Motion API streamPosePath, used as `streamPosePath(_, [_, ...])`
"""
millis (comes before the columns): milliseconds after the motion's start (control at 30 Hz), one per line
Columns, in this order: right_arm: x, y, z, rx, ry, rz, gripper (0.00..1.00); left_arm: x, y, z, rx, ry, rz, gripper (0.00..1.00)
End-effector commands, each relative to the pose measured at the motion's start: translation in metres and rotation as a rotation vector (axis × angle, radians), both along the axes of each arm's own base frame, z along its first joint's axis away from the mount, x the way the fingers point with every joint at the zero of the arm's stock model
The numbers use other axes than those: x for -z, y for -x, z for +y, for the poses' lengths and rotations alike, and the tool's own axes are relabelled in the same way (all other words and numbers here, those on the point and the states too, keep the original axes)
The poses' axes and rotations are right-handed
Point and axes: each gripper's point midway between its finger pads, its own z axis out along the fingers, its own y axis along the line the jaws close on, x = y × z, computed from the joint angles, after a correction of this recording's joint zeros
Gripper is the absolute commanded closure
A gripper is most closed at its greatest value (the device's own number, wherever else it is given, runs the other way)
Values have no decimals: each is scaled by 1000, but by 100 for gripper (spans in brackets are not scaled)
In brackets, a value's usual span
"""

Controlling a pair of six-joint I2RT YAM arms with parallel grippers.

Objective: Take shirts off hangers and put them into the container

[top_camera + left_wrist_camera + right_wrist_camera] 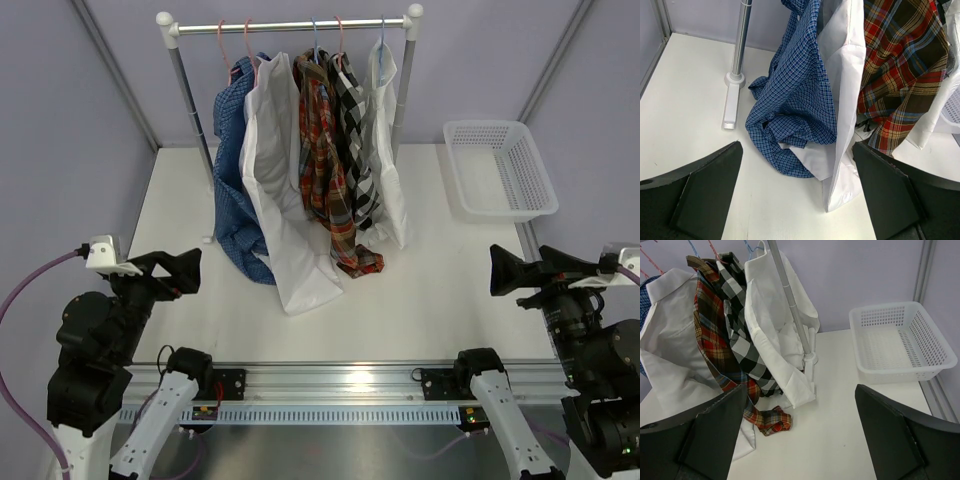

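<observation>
Nothing begun: shirts [275,180] hang upper centre, container [503,213] empty at right. Left gripper [188,270] and right gripper [497,270] gape, holding nothing. Next, I'd guess, reach for a shirt.

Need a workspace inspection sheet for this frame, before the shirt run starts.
Surface: white table, shirt tails pooling on it.
Job's things: five shirts all hang on hangers from the rack; white lattice basket far right, empty.
Clutter: nothing seen.
Grippers: left claw and right claw both open, holding nothing, short of the shirts.
Cables: purple cables loop from each wrist, off the table.
Surroundings: plain lilac walls.
</observation>
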Motion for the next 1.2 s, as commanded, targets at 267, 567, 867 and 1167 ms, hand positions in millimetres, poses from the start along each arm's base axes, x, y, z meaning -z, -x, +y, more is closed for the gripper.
streamPosePath(267, [16,-71,37,-163,28,199,0,8,-23,-19,51,37,89,1])
streamPosePath(567, [-17,-182,51,-151,11,250,1,14,-31,-23,57,36,129,1])
streamPosePath(867, [-30,-268,114,-156,59,228,11,17,-31,-22,54,35,132,1])
streamPosePath(1167, [4,-346,155,-100,41,283,21,24,-27,-25,66,56,141,1])
